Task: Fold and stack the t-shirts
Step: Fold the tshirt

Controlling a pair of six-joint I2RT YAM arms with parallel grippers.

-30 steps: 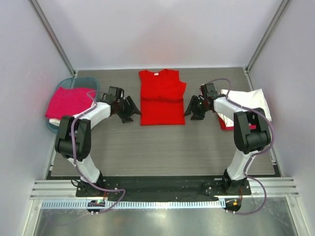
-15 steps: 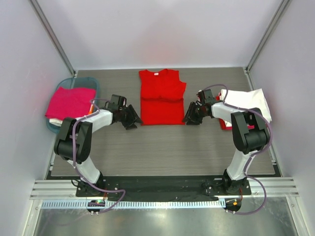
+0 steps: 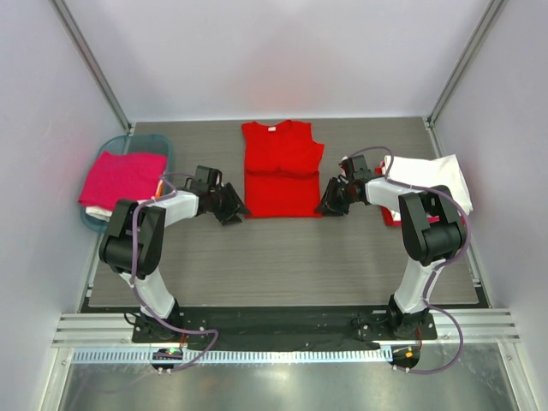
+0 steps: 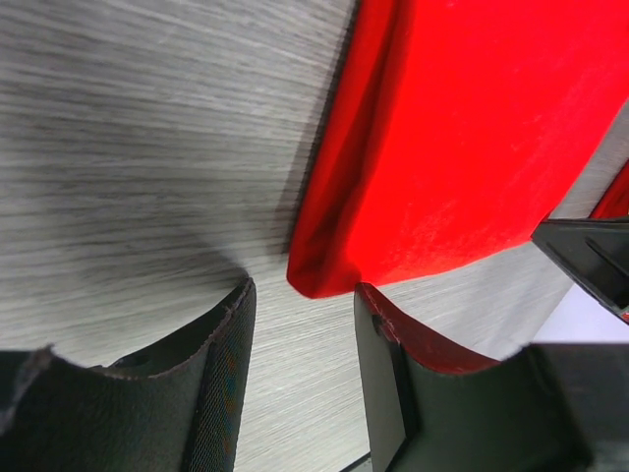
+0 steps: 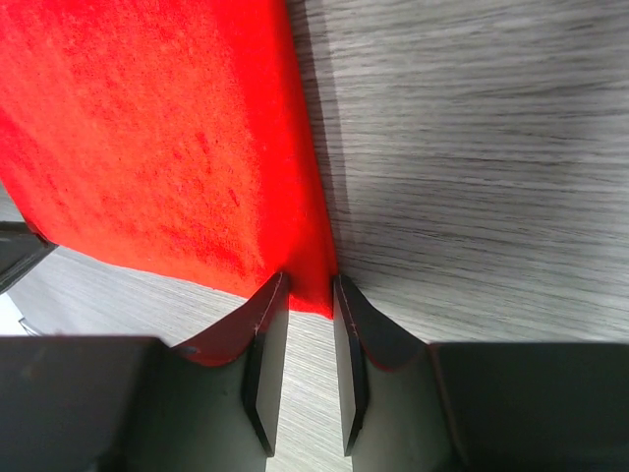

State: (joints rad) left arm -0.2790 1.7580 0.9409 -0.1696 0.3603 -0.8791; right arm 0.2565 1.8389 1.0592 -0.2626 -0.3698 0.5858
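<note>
While my left gripper (image 4: 302, 291) and right gripper (image 5: 310, 285) straddle red t-shirt (image 3: 281, 171) corners at 7 and 5 o'clock, neither's clamped.

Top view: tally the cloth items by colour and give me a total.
Red: 2, the red t-shirt spread in the middle and a red edge peeking out on the right
Pink: 1, the pink t-shirt on the basket
White: 2, the white t-shirt lying over that edge and one peeking out under the pink t-shirt
Total: 5
</note>
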